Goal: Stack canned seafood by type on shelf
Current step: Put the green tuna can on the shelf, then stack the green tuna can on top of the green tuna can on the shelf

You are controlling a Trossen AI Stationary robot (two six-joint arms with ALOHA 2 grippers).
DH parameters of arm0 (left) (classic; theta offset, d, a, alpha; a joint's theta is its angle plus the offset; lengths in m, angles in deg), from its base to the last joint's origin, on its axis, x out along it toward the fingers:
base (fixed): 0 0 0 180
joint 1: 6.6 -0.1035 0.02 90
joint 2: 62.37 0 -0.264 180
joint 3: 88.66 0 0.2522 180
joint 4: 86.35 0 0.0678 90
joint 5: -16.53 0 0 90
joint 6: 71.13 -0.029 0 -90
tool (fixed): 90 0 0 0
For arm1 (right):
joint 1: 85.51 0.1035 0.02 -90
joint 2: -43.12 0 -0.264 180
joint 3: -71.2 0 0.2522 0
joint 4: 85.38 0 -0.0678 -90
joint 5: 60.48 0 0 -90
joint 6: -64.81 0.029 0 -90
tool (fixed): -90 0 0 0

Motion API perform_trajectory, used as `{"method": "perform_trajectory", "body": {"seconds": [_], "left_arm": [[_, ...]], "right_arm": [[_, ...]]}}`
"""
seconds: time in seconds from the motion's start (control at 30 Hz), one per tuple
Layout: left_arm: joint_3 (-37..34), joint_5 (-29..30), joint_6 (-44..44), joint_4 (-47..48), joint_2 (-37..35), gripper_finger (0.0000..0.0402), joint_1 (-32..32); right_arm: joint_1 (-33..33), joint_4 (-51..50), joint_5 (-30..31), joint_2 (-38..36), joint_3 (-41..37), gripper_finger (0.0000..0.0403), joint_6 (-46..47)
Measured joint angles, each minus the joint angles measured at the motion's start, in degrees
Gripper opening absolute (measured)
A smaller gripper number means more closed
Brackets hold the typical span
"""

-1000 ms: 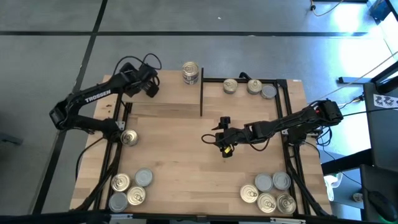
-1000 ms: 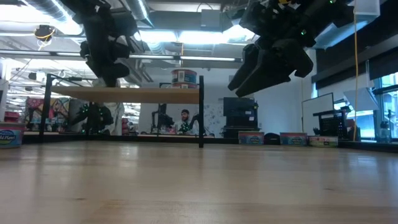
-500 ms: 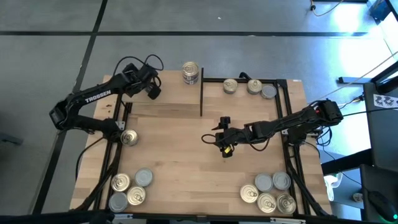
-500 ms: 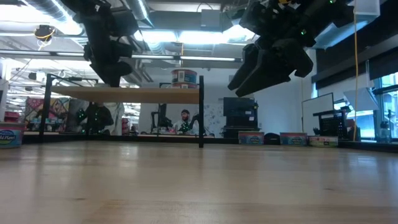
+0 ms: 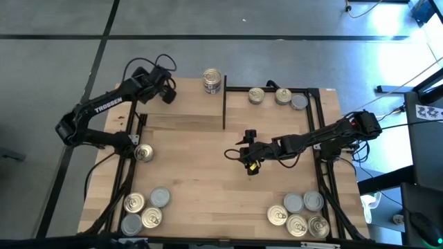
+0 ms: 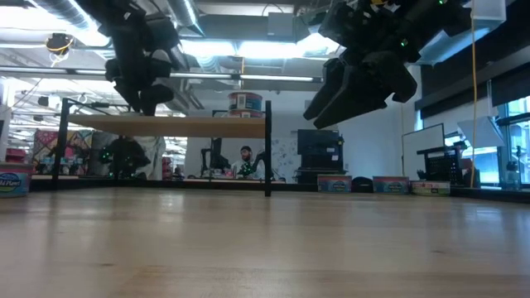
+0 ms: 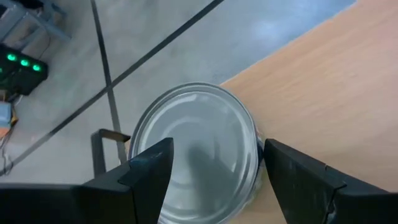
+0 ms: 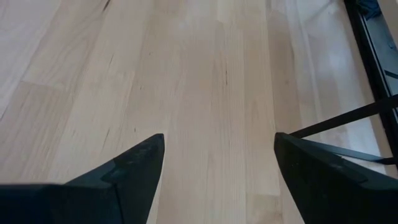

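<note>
The left end effector (image 5: 166,95) hangs over the far left corner of the shelf (image 5: 183,119), and its wrist view shows the fingers (image 7: 146,171) on either side of a plain silver-topped tin (image 7: 196,149) that fills the gap between them, but the jaws are open and not holding the tin. The tin stands at the shelf's edge, with grey floor behind it.

The right end effector (image 5: 239,153) is out over the bare middle of the worktop (image 5: 201,187), jaws spread with nothing between them; its wrist view shows only wood planks past the two fingers (image 8: 134,165).

A tall stack of tins (image 5: 212,80) stands at the far edge, just left of the shelf's black upright (image 5: 224,107). Three tins (image 5: 277,97) lie in a row at the far right, inside the black frame. One gold-topped tin (image 5: 144,153) sits alone at the left edge near the left arm's base. Four tins (image 5: 144,210) cluster at the near left corner and five (image 5: 300,214) at the near right corner, gold and silver tops mixed.

In the low view the shelf board stands raised on its black legs, and a person (image 6: 246,159) shows in the room beyond
</note>
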Motion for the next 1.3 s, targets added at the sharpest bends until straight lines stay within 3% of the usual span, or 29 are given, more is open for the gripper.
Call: {"method": "perform_trajectory", "body": {"seconds": [0.27,0.43,0.8,0.93,1.3], "left_arm": [[0.0,-0.1,-1.8,-0.7,-0.1,0.0249,-1.0],[2.4,-3.4,-2.7,-0.3,-2.7,0.0249,4.4],[4.0,-26.0,4.9,3.3,-8.4,0.0249,30.5],[3.9,-27.5,11.7,6.7,-7.9,0.0249,41.0],[3.7,-27.7,41.7,17.6,-5.6,0.0249,65.6]], "right_arm": [[0.0,0.0,0.0,0.0,0.0,0.0305,-0.1],[0.0,0.0,0.0,0.0,0.0,0.0305,-0.1],[0.0,0.1,0.0,0.0,0.0,0.0305,-0.2],[0.0,1.0,-1.1,0.0,0.0,0.0305,-0.2],[0.0,3.3,-2.6,0.0,0.0,0.0305,-0.2]]}}
